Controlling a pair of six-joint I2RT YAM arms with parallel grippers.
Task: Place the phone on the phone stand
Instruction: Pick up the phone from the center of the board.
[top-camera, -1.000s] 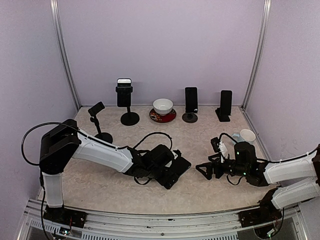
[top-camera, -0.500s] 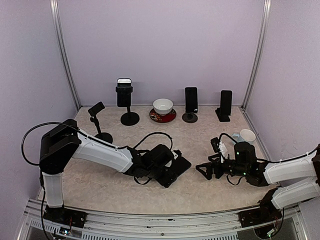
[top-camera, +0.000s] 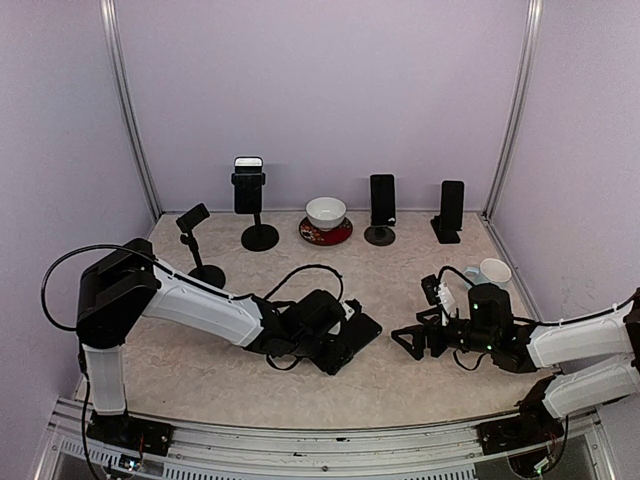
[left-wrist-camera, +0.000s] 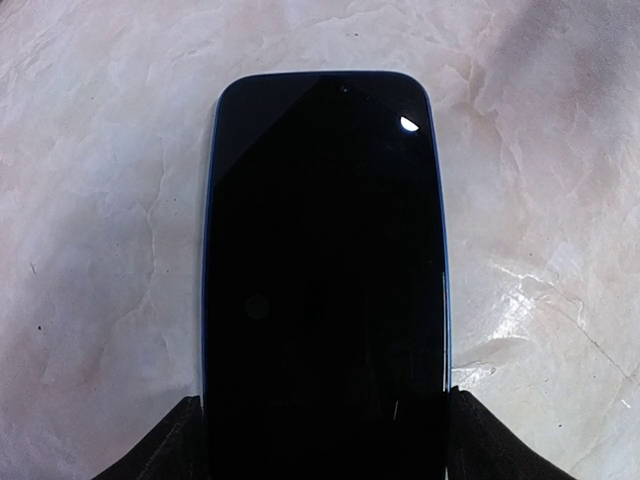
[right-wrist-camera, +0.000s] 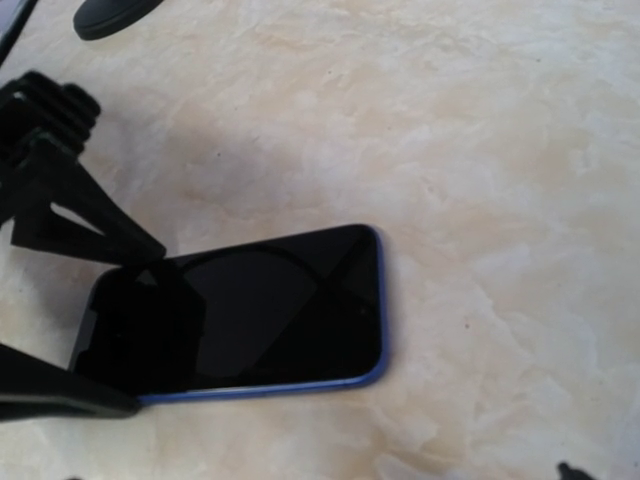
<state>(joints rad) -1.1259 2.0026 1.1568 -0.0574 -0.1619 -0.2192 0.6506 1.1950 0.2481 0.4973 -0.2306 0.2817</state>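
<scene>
A black phone with a blue rim (top-camera: 358, 335) lies flat on the table near the middle. It also shows in the left wrist view (left-wrist-camera: 325, 250) and the right wrist view (right-wrist-camera: 280, 305). My left gripper (top-camera: 335, 347) is shut on the phone's near end, with one finger against each long side (left-wrist-camera: 180, 440). The empty phone stand (top-camera: 195, 245), a small black clamp on a round base, stands at the left, well away from the phone. My right gripper (top-camera: 405, 340) is open and empty, low over the table to the right of the phone.
Three other stands with phones in them line the back: one at the left (top-camera: 249, 195), one in the middle (top-camera: 381, 205) and one at the right (top-camera: 451, 212). A white bowl (top-camera: 326, 212) on a red saucer sits between them. A white cup (top-camera: 493, 270) is behind my right arm.
My left gripper and the phone have stayed in the same place. The right arm has not moved.
</scene>
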